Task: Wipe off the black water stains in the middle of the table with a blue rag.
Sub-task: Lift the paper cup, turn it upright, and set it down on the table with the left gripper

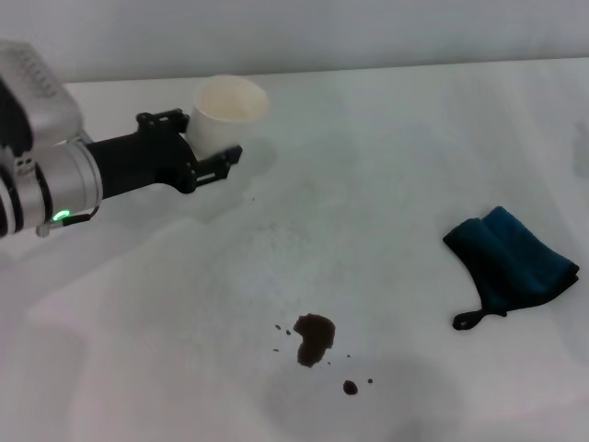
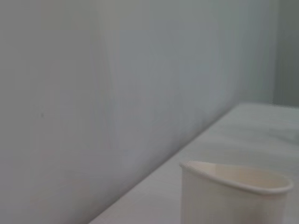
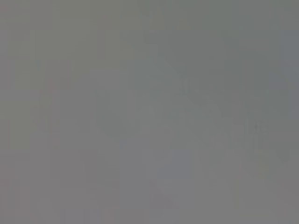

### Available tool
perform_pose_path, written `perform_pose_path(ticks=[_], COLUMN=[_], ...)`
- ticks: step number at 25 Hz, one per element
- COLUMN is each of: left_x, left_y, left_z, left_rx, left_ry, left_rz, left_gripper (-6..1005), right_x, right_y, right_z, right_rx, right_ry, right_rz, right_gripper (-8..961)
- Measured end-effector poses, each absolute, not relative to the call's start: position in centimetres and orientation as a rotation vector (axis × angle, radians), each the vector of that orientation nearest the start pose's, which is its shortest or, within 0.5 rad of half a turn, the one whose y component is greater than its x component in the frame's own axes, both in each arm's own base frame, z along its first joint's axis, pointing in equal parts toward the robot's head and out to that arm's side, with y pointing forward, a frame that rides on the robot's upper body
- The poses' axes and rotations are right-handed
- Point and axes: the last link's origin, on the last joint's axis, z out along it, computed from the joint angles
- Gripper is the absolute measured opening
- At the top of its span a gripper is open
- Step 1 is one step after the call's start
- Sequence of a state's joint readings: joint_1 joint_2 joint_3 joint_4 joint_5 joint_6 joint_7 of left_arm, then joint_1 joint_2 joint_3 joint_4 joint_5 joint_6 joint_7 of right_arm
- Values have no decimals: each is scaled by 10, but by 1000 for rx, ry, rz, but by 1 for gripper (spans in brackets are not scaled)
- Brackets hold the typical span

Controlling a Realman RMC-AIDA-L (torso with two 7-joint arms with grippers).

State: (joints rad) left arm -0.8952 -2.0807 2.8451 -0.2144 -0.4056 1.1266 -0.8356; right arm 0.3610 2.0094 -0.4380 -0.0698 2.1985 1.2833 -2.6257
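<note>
My left gripper was out over the far left part of the table, its black fingers set on either side of a cream paper cup and closed against its wall, so I was holding the cup upright there. From my left wrist the same cup showed close up, its rim and open mouth just in front of the camera, with the pale wall behind the table's far edge. The black water stains lay in the near middle of the table, well apart from my left gripper: one irregular dark blotch with a few tiny droplets scattered beside it, the largest of them a little nearer to me and to the right. The blue rag lay folded on the right side of the table, well clear of the stains, with its small black loop trailing from the corner nearest me. My right gripper was not in sight anywhere, and my right wrist camera gave only a flat grey blur.
</note>
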Motion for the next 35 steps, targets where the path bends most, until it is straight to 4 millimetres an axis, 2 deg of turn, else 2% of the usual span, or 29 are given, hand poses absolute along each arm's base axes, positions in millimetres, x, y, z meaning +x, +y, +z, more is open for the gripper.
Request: perform_pose_path(ticks=[4,11,17,25,35], left_x=[-245,-265,-289,-305,-315], left_y=[381,358,341,332,323], left_z=[-71,-85,-88,-87,-87], left_rx=[-2503,-2470,-2434,-2409,-2400], left_ry=[-345,-442,-520,-565,-561], left_rz=[-569,-565,-520,-471,-439], left_gripper=[642,634,633,632,631], right_x=[390,389,390,392,393], right_y=[298,300,299,296,294], right_z=[67,66,66,64,63], right_rx=[-1407,-1439,-1439,-1436,-1434], right_ry=[648,628,633,650,660], right_rz=[782,770,764,765,765], right_gripper=[280,279,279,281,279])
